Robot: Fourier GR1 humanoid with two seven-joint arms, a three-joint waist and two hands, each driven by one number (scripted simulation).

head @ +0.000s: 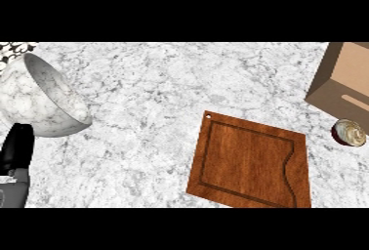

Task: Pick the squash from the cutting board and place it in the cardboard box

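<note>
The brown wooden cutting board (pixel 249 163) lies right of centre on the marble counter, and nothing rests on it. No squash shows anywhere in the head view. The cardboard box (pixel 344 80) stands at the upper right, cut off by the edge of the view, so its inside is hidden. My left hand (pixel 16 146) rests at the lower left edge with its fingers straight and pointing up, holding nothing. It is far from both the board and the box. My right hand does not show.
A large marble bowl (pixel 39 100) sits tilted at the left, just above my left hand. A small round thing (pixel 349 132) with a dark red rim and a cream top stands between the box and the board's right corner.
</note>
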